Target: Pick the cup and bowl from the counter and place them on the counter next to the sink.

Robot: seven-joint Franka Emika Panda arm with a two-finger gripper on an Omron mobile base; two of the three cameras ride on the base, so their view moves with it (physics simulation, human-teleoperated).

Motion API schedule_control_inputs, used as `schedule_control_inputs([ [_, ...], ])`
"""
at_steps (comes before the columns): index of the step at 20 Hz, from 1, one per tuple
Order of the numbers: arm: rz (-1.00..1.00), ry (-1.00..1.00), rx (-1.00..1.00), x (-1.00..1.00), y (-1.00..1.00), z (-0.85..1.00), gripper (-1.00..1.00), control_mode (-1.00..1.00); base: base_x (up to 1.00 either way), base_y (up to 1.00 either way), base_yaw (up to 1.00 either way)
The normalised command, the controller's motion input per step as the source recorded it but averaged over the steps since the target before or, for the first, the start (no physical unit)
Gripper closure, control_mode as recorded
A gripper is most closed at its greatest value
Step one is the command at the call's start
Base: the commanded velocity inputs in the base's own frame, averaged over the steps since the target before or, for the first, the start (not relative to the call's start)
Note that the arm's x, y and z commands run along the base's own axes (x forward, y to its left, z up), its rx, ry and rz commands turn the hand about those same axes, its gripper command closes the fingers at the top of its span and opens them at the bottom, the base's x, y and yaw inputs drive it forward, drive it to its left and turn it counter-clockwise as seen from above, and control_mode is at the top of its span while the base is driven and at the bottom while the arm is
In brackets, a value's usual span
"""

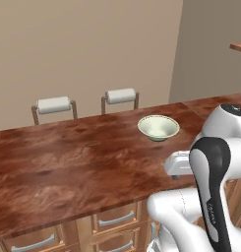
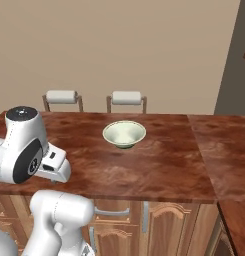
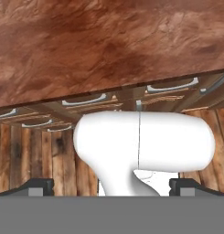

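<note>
Your bowl [image 1: 158, 127] sits upright on the table [image 1: 68, 167], untouched, near its far edge before two stools [image 1: 54, 106]. Your pincer [image 3: 111, 187] holds nothing, tips spread wide. By my judgement the cup is moved already; only the bowl's placement remains.

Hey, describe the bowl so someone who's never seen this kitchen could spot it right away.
Find the long reddish-brown wood-grain counter with two white-cushioned stools behind its far edge. On it, in front of the right-hand stool, sits the bowl. It is wide, round and pale cream-green with a flared rim and narrow foot, light against the dark wood.
</note>
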Motion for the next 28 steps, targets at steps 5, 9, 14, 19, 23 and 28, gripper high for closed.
schedule_control_inputs([
  [5, 0.00, 0.00, 0.00, 0.02, 0.00, 0.00, -1.00, -1.00, 0.00, 0.00, 0.00],
  [9, 0.00, 0.01, 0.00, 0.27, 0.00, -0.01, -1.00, -1.00, 0.00, 0.00, 0.00],
  [14, 0.02, 0.00, 0.00, 0.49, -0.05, -0.02, -1.00, -1.00, 0.00, 0.00, 0.00],
  [19, 0.11, 0.00, -0.01, 0.90, -0.30, -0.07, -1.00, -1.00, 0.00, 0.00, 0.00],
  [23, 0.14, 0.00, -0.02, 1.00, -0.39, 0.00, -1.00, -1.00, 0.00, 0.00, 0.00],
  [28, 0.11, 0.00, -0.04, 1.00, -0.41, 0.00, -1.00, -1.00, 0.00, 0.00, 0.00],
])
